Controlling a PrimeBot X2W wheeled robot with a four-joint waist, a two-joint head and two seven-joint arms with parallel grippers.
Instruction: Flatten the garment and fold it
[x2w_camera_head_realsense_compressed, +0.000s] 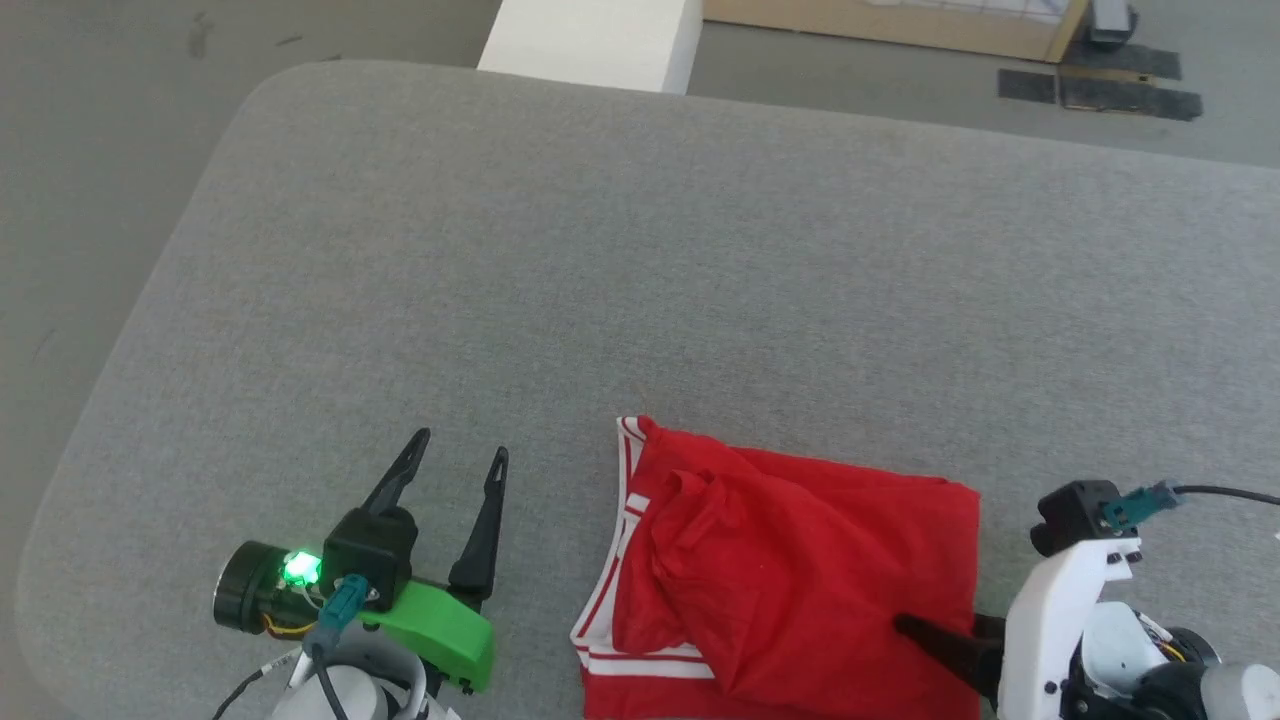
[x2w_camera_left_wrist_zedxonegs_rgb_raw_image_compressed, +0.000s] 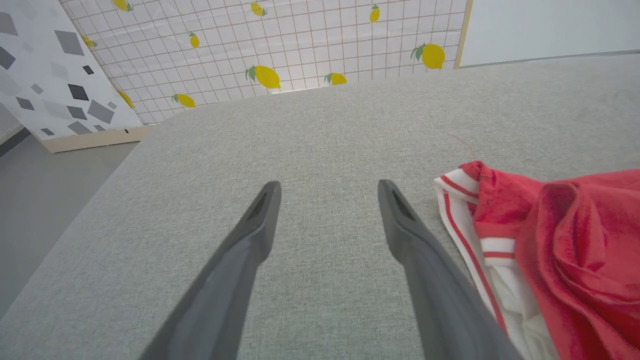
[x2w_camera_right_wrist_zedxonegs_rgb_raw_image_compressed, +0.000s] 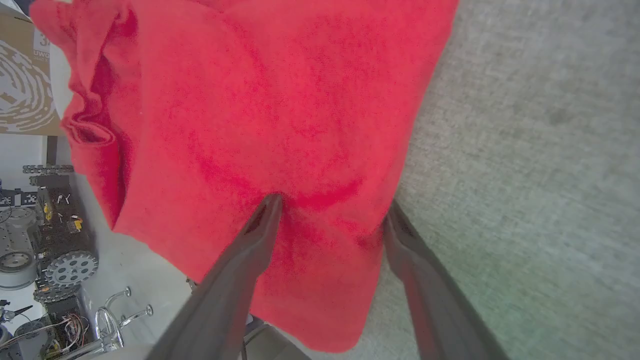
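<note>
The right gripper (x2w_camera_right_wrist_zedxonegs_rgb_raw_image_compressed: 331, 206) holds its jaws spread wide, clamped on nothing. One of its fingers (x2w_camera_right_wrist_zedxonegs_rgb_raw_image_compressed: 257, 235) lies on the red cloth with its tip dimpling the fabric. The other meets the cloth's side edge, where the red gives way to grey.

The left gripper (x2w_camera_head_realsense_compressed: 460, 447) also has its jaws wide apart and empty. It hangs over bare grey cover, with the garment's striped trim just beside its right finger (x2w_camera_left_wrist_zedxonegs_rgb_raw_image_compressed: 425, 260) and not touching it.

The garment (x2w_camera_head_realsense_compressed: 800, 570) lies at the near edge of the desk (x2w_camera_head_realsense_compressed: 640, 250), right of the middle. It is gathered into a rough rectangle, red side up, with loose wrinkled folds bunched toward its left. White fabric with red-and-white striped trim shows along its left side. In the right wrist view, its near part seems to pass over the desk's near edge.

Beyond the far edge stand a white block (x2w_camera_head_realsense_compressed: 590, 35) and a lemon-print panel (x2w_camera_left_wrist_zedxonegs_rgb_raw_image_compressed: 280, 50).
</note>
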